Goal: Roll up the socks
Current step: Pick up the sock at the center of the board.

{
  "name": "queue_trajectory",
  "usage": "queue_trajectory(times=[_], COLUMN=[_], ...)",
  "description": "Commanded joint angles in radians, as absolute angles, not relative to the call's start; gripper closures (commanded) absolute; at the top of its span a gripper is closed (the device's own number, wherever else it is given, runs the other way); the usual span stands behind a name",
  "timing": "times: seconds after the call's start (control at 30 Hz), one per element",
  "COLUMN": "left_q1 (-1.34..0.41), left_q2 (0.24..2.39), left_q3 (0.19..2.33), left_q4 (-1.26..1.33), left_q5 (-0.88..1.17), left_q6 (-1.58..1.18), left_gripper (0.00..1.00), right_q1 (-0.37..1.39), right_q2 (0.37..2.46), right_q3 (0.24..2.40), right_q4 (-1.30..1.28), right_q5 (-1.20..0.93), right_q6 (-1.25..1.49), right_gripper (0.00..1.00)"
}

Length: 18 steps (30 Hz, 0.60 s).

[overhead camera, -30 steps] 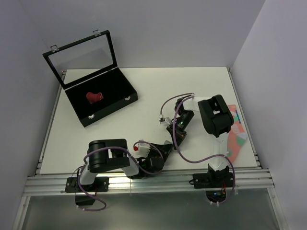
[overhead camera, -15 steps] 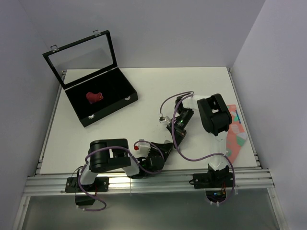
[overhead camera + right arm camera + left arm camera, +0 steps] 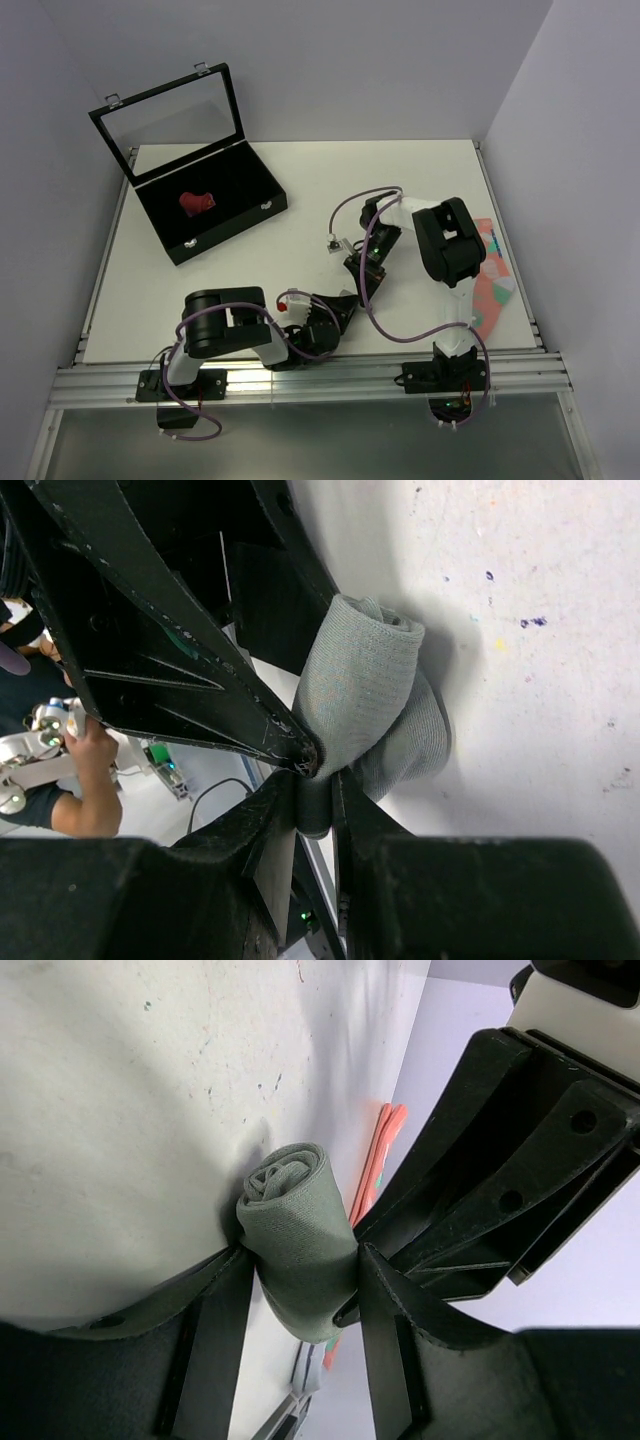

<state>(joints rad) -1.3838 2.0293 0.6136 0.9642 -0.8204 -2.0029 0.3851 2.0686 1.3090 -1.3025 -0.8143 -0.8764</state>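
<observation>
Compared with a second ago, the right gripper [image 3: 313,780] has barely moved in the top view, and neither has the left gripper [image 3: 302,1255], near the bottom centre of the worktop [image 3: 180,280]. The grey sock [image 3: 290,1200] lies there, rolled into a tight cylinder. The left jaws stand against both sides of the roll, and I cannot tell whether they press it. The right jaws are clamped on a fold of the sock's loose end. From above, both wrists hide the sock. The black display case [image 3: 230,195] at upper left, lid raised, holds the magenta-red sock [image 3: 197,202] as before. The salmon-pink sock [image 3: 492,285] stays at the right edge, partly behind the right arm.
</observation>
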Motion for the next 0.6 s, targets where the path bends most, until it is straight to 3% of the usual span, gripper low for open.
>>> queue_trajectory(times=[0.0, 0.57], left_q1=[-1.385, -1.364], left_q2=[2.028, 1.970], left_q3=[0.597, 0.575], left_q4=[0.897, 0.923], left_q5=[-0.701, -0.730], left_q6=[-2.071, -2.028], left_gripper=[0.49, 0.54], right_q1=[0.429, 0.495], right_q2=[2.003, 1.962], right_q3=[1.362, 1.371], right_q4=[-1.354, -1.440], right_q5=[-0.994, -1.034], right_q6=[-0.876, -0.948], right_gripper=[0.80, 0.80])
